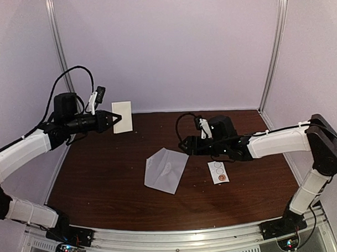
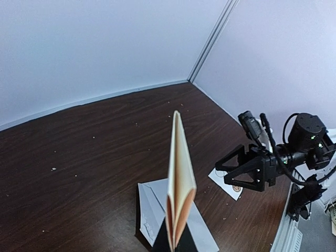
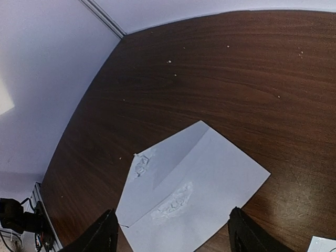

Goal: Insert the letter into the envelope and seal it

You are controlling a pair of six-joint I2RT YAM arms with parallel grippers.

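The pale envelope [image 1: 165, 170] lies flat mid-table with its pointed flap open toward the back left; it also shows under both wrist cameras [image 2: 149, 205] [image 3: 194, 194]. My left gripper [image 1: 114, 118] [image 2: 176, 244] hangs high at the back left, shut on the folded cream letter [image 1: 122, 116] [image 2: 179, 178], which stands edge-on above the table. My right gripper [image 1: 184, 146] [image 3: 172, 228] hovers just right of the envelope's right end, open, with nothing between its fingers [image 3: 107, 233]. It is also visible in the left wrist view [image 2: 239, 170].
A small white sticker strip [image 1: 218, 172] [image 2: 228, 184] with circles lies right of the envelope, under the right arm. White walls with metal posts [image 1: 59, 47] close in the table's back and sides. The envelope paper is scuffed in two spots.
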